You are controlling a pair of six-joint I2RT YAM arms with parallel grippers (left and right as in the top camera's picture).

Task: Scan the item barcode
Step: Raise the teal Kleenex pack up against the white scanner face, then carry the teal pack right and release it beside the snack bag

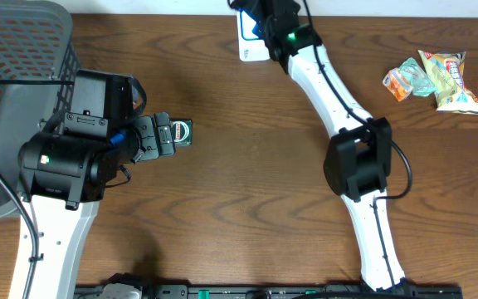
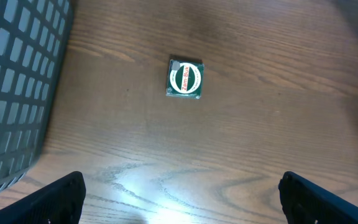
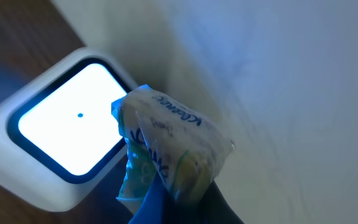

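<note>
We hold the packet [image 3: 166,149] at the scanner [image 3: 67,127], top centre overhead.
Our right gripper [image 1: 260,18] clamps it facing the lit window so its code can read; our left gripper [image 1: 166,135] hangs spread wide over a green box [image 2: 185,79], likely next.

Scanner [image 1: 246,46] mostly hidden under the right arm [image 1: 322,79], basket [image 1: 23,41] cut off at the left edge, green packet [image 2: 184,79] with fine print too small to read, snack wrapper [image 3: 166,146] with blurred print
</note>
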